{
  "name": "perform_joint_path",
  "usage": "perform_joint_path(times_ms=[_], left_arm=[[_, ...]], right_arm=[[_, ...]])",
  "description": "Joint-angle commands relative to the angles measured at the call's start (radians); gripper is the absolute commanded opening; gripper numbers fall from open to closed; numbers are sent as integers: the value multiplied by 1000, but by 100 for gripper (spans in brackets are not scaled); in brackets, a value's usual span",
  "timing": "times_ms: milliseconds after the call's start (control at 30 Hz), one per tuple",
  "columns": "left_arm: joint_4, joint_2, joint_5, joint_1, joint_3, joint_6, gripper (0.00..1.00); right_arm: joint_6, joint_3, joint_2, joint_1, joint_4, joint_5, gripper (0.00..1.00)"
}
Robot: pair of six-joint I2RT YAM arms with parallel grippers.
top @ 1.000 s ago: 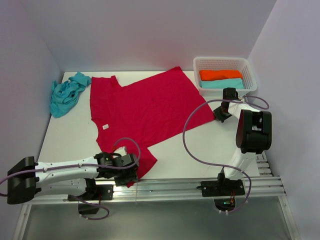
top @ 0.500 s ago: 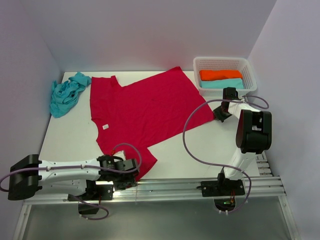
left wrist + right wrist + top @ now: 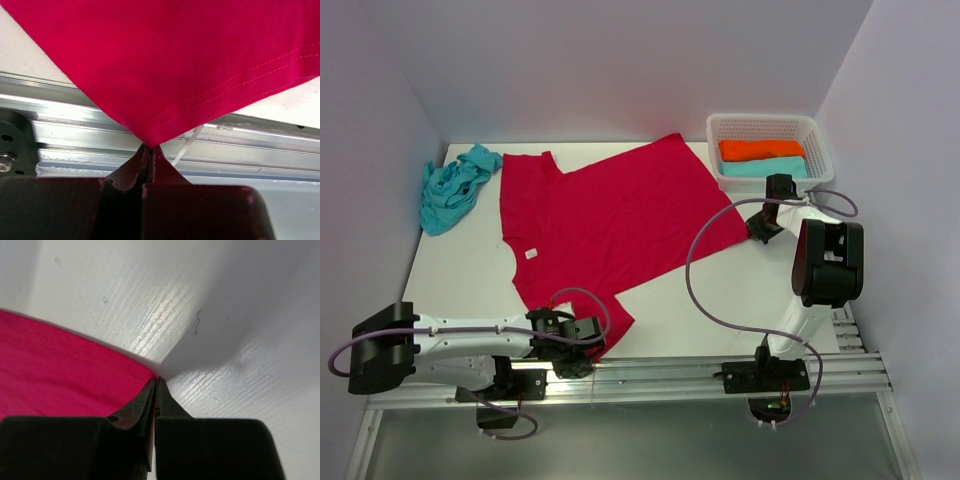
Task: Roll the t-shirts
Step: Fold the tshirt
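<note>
Two t-shirts on one table (image 3: 460, 275), two grippers at work.
The crimson t-shirt (image 3: 610, 215) lies spread flat mid-table; the turquoise t-shirt (image 3: 450, 185) sits crumpled at the far left corner. The left gripper (image 3: 149, 149) is clamped on the crimson t-shirt's near corner. The right gripper (image 3: 156, 384) has its fingers pressed together, touching its right corner.

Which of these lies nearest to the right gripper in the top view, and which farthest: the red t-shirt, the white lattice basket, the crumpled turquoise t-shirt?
1. red t-shirt: its right corner is pinched in the right gripper.
2. white lattice basket: just beyond the gripper, at the back right.
3. crumpled turquoise t-shirt: far across, at the back left.
</note>
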Motion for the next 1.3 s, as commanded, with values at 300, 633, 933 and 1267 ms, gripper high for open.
perform_joint_path(times_ms=[300,633,933,1267], left_arm=[[-179,-108,-90,-6,59,-40,0],[-290,-162,-122,-3,206,-31,0],[-350,-267,-145,68,377,18,0],[-474,-255,-208,99,580,41,0]], right_arm=[[-27,-73,-103,-27,12,3,0],[-34,-141,-174,-35,4,-17,0],[-60,-225,-318,-64,-57,-31,0],[-101,-306,-514,-67,-180,-22,0]])
